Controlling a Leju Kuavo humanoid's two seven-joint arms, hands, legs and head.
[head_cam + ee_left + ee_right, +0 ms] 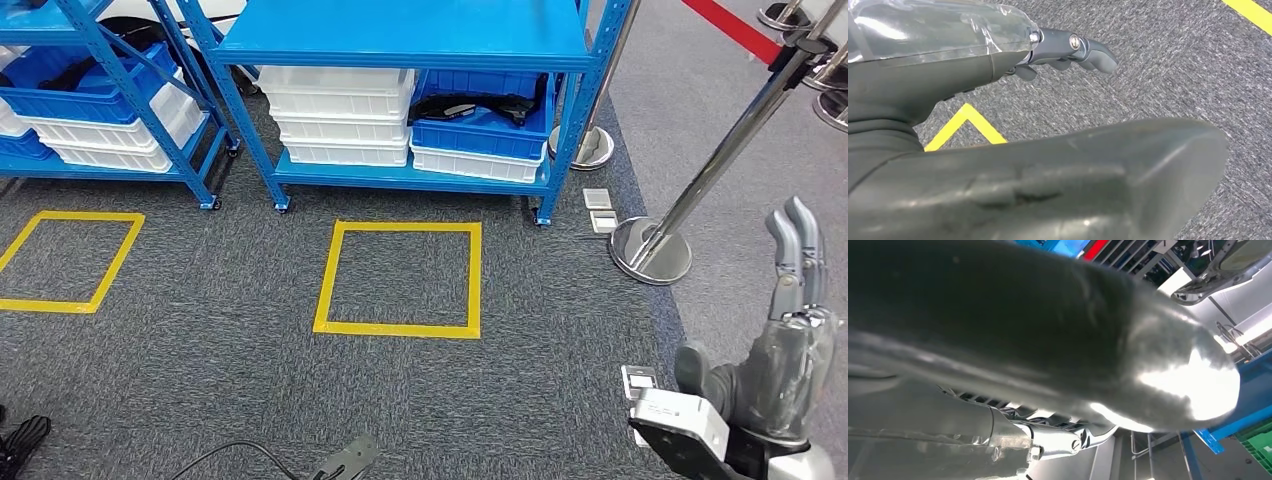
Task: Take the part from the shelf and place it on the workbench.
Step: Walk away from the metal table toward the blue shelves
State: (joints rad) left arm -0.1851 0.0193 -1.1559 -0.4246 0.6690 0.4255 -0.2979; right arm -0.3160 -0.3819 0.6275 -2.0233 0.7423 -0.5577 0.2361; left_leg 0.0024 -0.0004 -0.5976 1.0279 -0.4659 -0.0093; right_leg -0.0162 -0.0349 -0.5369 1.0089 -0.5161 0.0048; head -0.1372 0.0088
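A black part (480,108) lies in a blue bin (478,137) on the low level of the blue shelf (400,40) straight ahead. My right hand (785,340) is raised at the lower right of the head view, fingers (795,245) stretched up and close together, holding nothing, well short of the shelf. In the right wrist view the right hand (1023,340) is a blurred thumb with slim fingers (1063,440) beneath. My left hand (948,75) hangs over grey carpet with its fingers (1078,50) extended and nothing in them.
White bins (340,115) are stacked left of the blue bin. A second blue shelf (100,90) with bins stands at the left. Yellow floor squares (400,280) lie before the shelves. A chrome stanchion (650,250) stands at the right. A black cable end (345,460) lies near my feet.
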